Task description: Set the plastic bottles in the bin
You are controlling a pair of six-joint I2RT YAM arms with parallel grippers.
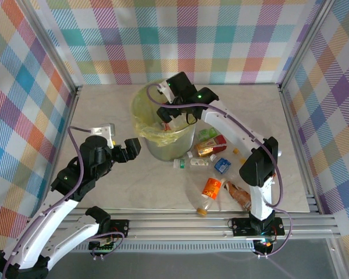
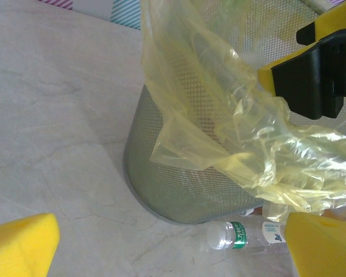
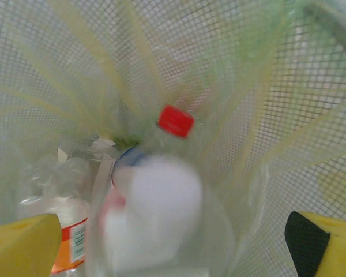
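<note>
Plastic bottles lie loose on the pale table (image 1: 104, 110), right of centre and low in the top view. There are seven or so; the smaller ones are hard to tell apart. Nearest the arm bases are an orange-labelled bottle (image 1: 210, 189) and, just right of it, a brownish bottle (image 1: 237, 193) beside the right arm's upright link. Above them lie a blue-labelled bottle (image 1: 222, 165) and a white-capped clear bottle (image 1: 179, 163) at the foot of the bin (image 1: 171, 145). Higher still, a red-labelled bottle (image 1: 212, 146) and a green bottle (image 1: 207, 133) crowd the bin's right wall.

The left gripper (image 1: 127, 151) hangs just left of the bin with its yellow pads (image 2: 20, 242) spread wide and nothing between them. In its wrist view the mesh wall and the sagging yellow bag (image 2: 248, 167) stand directly ahead.

The right gripper (image 1: 170, 119) sits over the bin's mouth, its pads also spread to the lower corners of its wrist view. A blurred white bottle (image 3: 161, 213) lies between them and touches neither. Deeper in the bag lie a red-capped bottle (image 3: 175, 121) and, at lower left, a clear bottle with an orange label (image 3: 69, 242). That makes three bottles I can count inside the bin.
</note>
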